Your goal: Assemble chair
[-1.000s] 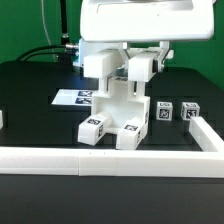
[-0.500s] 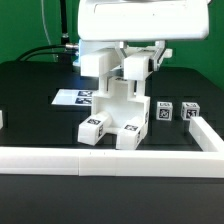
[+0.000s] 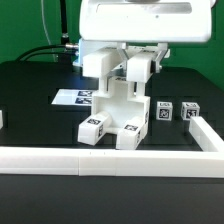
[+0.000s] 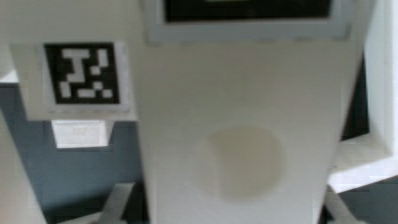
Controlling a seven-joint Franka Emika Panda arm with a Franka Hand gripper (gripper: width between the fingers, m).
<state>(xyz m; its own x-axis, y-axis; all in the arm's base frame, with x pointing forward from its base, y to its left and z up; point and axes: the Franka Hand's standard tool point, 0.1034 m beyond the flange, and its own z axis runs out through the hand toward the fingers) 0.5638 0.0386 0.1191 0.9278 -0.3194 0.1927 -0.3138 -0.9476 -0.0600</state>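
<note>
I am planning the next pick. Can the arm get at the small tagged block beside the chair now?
Probably not yet: the jaws are shut on a separate white part above the chair, so they are busy. The small tagged block itself stands free on the table, nothing over it.

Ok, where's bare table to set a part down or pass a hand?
Widest bare patch: the black table on the exterior view's left, bordered by the marker board, the front rail and the chair. The exterior view's right is crowded: two small tagged blocks sit between the chair and the rail's corner.
</note>
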